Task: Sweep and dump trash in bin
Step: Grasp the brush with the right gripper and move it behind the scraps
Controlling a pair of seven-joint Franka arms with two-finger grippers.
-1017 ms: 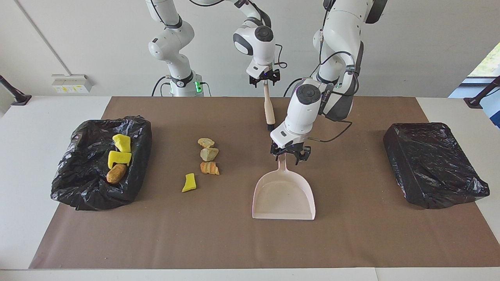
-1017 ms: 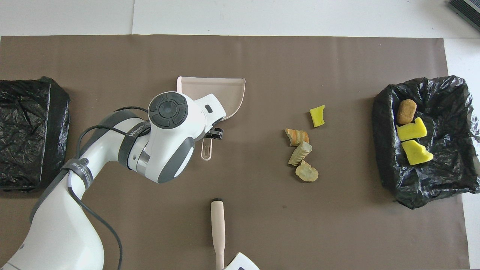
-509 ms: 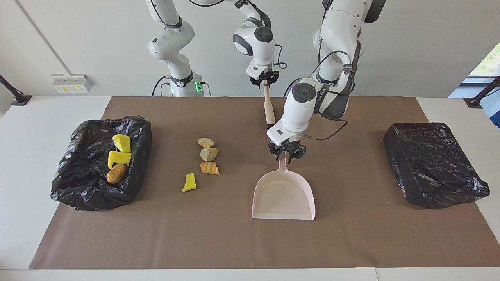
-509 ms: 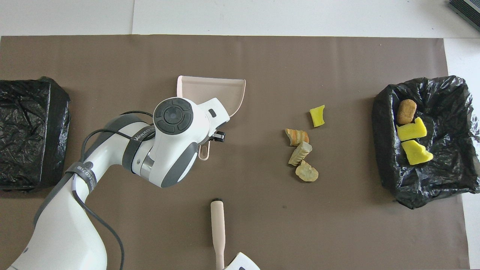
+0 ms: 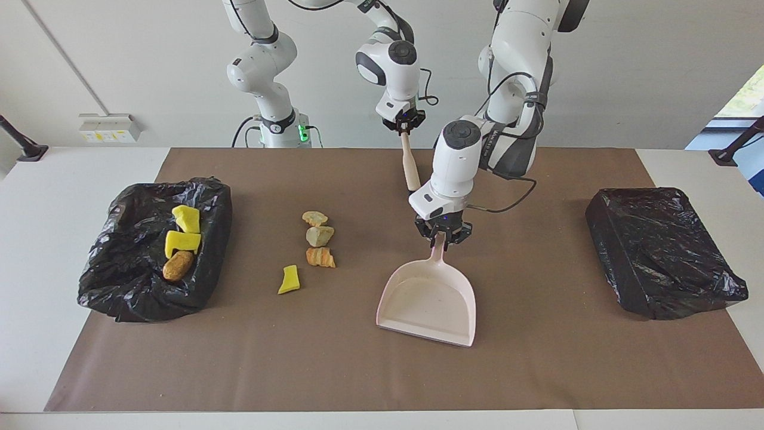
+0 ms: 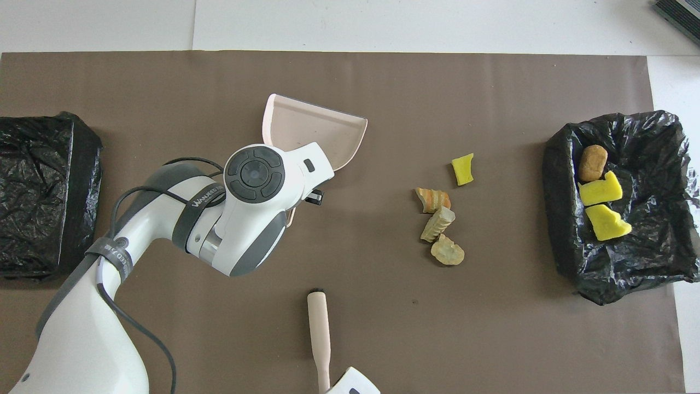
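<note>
"WANJEEG" lettering, left arm's (image 6: 180, 219) grey band

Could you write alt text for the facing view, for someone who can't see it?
The left gripper holds a pink dustpan by its handle; the right gripper grips a brush. Four trash bits lie on the brown mat, and three more sit in a black bin.

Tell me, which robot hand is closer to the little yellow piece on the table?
Left. The left hand grips the dustpan handle, nearer to the yellow piece. The right hand holds the brush.
</note>
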